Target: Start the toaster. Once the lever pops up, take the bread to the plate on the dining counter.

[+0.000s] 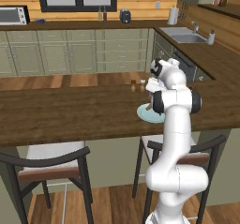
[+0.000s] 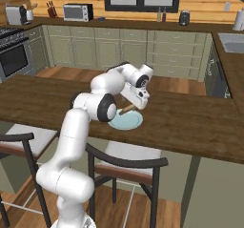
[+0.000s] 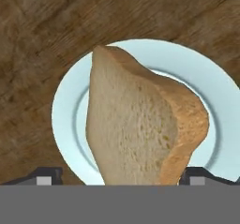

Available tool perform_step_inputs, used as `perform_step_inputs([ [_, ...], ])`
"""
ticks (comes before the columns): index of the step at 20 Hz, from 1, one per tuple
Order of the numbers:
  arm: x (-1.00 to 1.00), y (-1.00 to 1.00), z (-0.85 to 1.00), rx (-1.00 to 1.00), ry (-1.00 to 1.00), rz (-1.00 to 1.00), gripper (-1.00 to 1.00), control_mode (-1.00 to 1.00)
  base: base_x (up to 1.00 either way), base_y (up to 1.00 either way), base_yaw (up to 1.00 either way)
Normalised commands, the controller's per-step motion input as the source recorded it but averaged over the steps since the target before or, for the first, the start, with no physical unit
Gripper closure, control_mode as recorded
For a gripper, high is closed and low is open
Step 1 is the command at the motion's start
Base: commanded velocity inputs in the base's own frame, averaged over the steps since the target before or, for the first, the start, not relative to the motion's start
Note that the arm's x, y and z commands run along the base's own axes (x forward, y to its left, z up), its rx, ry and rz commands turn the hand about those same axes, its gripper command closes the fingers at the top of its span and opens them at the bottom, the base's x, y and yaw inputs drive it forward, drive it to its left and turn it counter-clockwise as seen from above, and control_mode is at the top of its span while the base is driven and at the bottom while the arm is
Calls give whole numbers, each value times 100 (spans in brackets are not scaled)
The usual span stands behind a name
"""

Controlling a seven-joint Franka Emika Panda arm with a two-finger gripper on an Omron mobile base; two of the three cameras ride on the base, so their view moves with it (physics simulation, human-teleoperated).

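**Bread's over the plate, jaws spread wide**

Jaws stand wide apart either side of the small tan-brown bread slice (image 3: 140,124), not pinching it. It's tipped up over the round pale blue-green plate (image 3: 65,120). Looks light, soft and crumbly, so I'd take it gently by the crust edges. The dark wood-grain tabletop (image 1: 70,110) has two small shakers (image 1: 133,83) beyond; dark-framed chairs (image 1: 51,164) sit clear.

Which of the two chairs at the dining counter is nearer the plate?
The chair directly behind the arm, its seat below the plate; the other chair stands farther left along the dining counter.
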Motion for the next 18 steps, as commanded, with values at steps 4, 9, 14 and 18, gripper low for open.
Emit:
perform_step_inputs([
  [4,-61,-4,-33,-4,12,-4,-100,-100,0,0,0],
  [9,-60,-6,-47,-6,9,-4,-100,-100,0,0,0],
  [14,-38,-2,-8,-5,2,0,-100,-100,0,0,0],
  [18,-40,0,34,0,-1,0,-100,-100,0,0,0],
])
